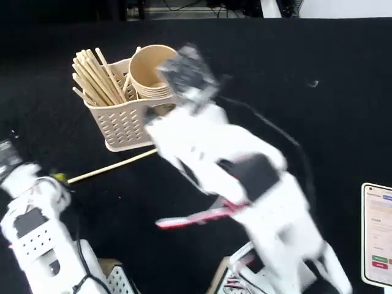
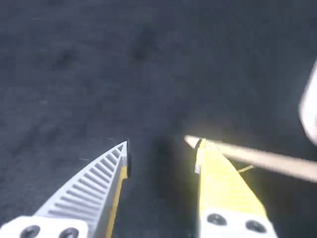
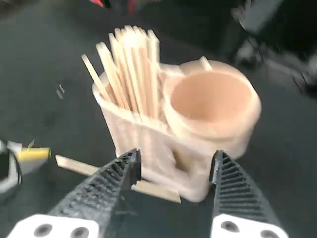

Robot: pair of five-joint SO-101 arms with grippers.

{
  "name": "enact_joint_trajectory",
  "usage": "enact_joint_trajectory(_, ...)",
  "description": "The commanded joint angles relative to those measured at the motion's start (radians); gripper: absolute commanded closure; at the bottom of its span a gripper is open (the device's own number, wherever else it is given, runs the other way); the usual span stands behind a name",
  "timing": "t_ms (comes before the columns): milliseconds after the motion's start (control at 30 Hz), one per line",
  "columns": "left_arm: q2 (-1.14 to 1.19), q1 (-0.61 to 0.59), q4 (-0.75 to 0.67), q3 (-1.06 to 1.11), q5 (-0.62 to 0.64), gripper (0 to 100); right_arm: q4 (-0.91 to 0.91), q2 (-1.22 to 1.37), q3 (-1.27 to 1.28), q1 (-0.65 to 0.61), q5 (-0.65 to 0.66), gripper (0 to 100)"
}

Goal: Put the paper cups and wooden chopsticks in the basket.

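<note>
— Left end effector (image 2: 161, 148) is partly open, with the loose chopstick (image 2: 257, 158) at its yellow finger (image 2: 223, 183). Anything else around?
— Right end effector (image 3: 176, 158), open, faces the basket (image 3: 148, 134), which holds the paper cups (image 3: 210, 99) and chopsticks (image 3: 131, 64). The phone (image 1: 376, 233) lies well apart on the table (image 1: 294, 73).

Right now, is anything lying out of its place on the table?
Yes. One wooden chopstick lies flat on the table outside the basket, while the other chopsticks stand inside it with the paper cups. One end is at the left gripper.
</note>
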Motion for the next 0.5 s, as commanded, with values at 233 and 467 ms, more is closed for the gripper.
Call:
enact_joint_trajectory(233,0.002,0.493,0.41,-0.208,-0.48,77,0.066,-0.392,0.591,0.394,-0.005,76.1)
enact_joint_trajectory(467,0.015,0.446,0.33,-0.188,-0.692,76,-0.218,-0.576,1.013,0.413,-0.008,76.1)
